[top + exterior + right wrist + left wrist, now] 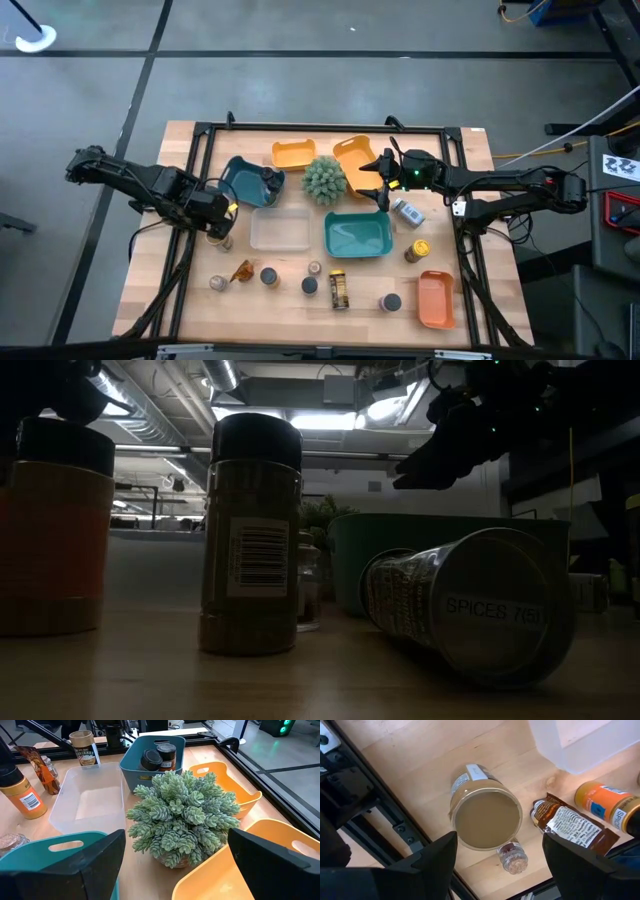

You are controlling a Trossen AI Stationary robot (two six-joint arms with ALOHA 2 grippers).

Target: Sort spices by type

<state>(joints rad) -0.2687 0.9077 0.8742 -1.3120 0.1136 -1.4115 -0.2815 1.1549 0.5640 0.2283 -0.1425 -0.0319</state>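
Note:
My left gripper (216,220) (500,842) hangs open above the tan jar (219,240) (486,817), which stands upright on the wood left of the clear tray (280,230); its fingers stand on either side of the jar without touching it. An amber packet (575,825) (241,270) and a small glass jar (512,857) lie beside the jar. Two dark-capped jars (159,757) sit in the dark teal bin (245,178). My right gripper (377,181) (176,834) is open in the air beside the green spiky plant (182,817). More jars and tins stand along the near edge.
Two orange trays (293,153) (355,155) sit by the far edge, a teal tray (357,235) right of the clear one, and another orange tray (436,298) at the near right. A white-blue jar (407,211) and a yellow-lidded jar (417,250) lie near the right arm. A round tin (480,610) lies on its side.

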